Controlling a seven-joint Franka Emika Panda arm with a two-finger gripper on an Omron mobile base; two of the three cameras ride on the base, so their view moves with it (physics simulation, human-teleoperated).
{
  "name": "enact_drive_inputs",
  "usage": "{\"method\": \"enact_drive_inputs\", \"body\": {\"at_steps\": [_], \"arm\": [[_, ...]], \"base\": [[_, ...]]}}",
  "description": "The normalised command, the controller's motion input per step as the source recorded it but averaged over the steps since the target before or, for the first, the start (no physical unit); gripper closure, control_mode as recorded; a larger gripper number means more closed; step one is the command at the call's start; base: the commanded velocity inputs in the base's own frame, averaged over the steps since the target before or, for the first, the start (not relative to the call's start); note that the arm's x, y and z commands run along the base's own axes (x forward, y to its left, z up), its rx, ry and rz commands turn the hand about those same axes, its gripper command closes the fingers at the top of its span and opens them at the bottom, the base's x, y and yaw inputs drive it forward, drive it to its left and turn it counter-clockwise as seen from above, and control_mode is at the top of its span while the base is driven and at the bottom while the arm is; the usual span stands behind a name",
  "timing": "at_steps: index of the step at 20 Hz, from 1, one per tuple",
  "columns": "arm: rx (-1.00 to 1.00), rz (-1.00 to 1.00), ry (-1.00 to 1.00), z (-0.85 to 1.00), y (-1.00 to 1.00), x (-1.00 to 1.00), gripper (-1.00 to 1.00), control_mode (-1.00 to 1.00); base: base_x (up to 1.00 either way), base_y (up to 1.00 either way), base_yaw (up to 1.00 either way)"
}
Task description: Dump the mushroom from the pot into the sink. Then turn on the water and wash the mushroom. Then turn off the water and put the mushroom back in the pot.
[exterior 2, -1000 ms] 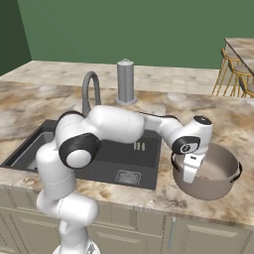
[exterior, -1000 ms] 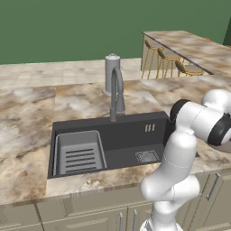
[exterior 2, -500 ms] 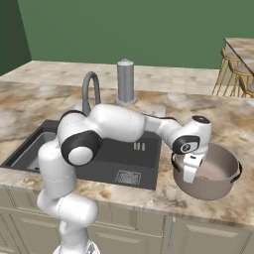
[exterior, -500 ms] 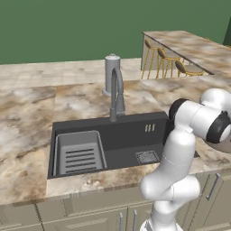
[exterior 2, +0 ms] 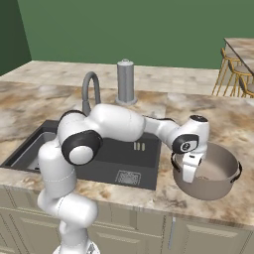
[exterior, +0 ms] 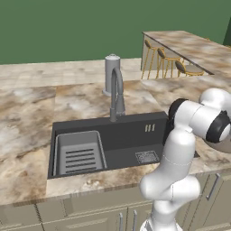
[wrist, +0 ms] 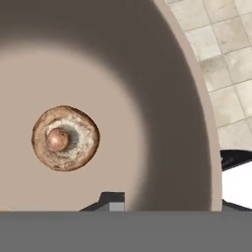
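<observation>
So the gripper [exterior 2: 189, 174] was down at the near rim of the pot [exterior 2: 214, 179], on the counter [exterior 2: 44, 99] right of the sink [exterior: 126, 135]. Its fingers still stood open, one finger inside the wall and one outside, not yet clamped on the rim. The pot itself hadn't budged. The mushroom [wrist: 65, 138] was lying on the pot's floor, stem up. My guess: closing the grip came next, then lifting the pot and tipping it over the sink. Faucet [exterior: 117, 92] untouched, no water.
</observation>
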Motion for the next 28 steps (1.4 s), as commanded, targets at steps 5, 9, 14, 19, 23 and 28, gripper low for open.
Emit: {"method": "enact_drive_inputs", "body": {"at_steps": [5,9,14,19,23,28], "arm": [[0.0,0.01,-0.06,-0.06,0.0,-0.07,1.0,-1.0],[0.0,0.01,-0.11,0.07,0.0,-0.11,1.0,-1.0],[0.0,0.0,-0.1,0.3,0.04,0.0,1.0,-1.0],[0.0,0.0,-0.08,0.33,0.17,0.0,1.0,-1.0],[0.0,0.0,-0.09,0.44,0.28,0.0,1.0,-1.0],[0.0,0.0,-0.1,0.43,0.36,0.07,1.0,-1.0]], "base": [[0.0,0.0,0.0],[0.0,0.0,0.0],[0.0,0.0,0.0],[0.0,0.0,0.0],[0.0,0.0,0.0],[0.0,0.0,0.0]]}}
